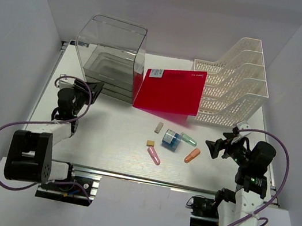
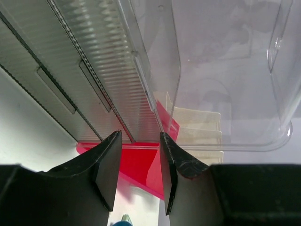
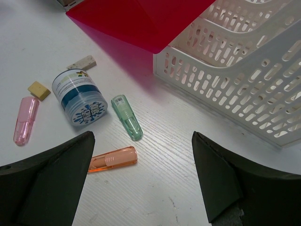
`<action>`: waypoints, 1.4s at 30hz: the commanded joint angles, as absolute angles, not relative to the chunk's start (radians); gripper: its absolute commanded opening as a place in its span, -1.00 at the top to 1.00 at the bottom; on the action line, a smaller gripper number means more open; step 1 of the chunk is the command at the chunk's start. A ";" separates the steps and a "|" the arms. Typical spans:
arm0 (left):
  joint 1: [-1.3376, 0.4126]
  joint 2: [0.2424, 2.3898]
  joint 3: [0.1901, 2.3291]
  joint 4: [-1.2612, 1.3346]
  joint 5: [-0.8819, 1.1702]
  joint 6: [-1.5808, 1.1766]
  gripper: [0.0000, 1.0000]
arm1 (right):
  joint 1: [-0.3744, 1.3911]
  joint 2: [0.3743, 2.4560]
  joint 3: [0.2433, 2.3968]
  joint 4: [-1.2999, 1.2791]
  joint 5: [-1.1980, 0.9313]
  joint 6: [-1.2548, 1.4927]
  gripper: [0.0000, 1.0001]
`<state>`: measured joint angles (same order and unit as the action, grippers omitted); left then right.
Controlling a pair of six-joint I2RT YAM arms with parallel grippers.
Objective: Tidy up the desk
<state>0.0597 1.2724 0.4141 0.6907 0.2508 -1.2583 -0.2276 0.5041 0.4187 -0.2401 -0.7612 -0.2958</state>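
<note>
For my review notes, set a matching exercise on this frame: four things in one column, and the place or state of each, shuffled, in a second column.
Things:
1. clear drawer box
2. red folder
3. blue-labelled jar
4. right gripper

Places or states:
a. open, holding nothing
b. far left part of the desk
c. tilted, between the box and the white file rack
d. mid-desk, beside a green mini highlighter

Pairs: 1-b; 2-c; 3-d; 4-a.

Bright, perhaps overhead light; soft shadows on desk [image 1: 111,136]
</note>
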 commanded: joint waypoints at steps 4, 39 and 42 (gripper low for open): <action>0.066 1.350 0.452 0.801 0.235 -1.270 0.05 | -0.224 0.506 0.436 -0.229 -0.761 -0.298 -0.78; 0.066 1.583 0.563 1.020 0.245 -1.295 0.31 | -0.222 0.518 0.433 -0.229 -0.769 -0.299 -0.78; 0.066 1.595 0.565 1.034 0.242 -1.305 0.31 | -0.222 0.518 0.433 -0.229 -0.769 -0.299 -0.78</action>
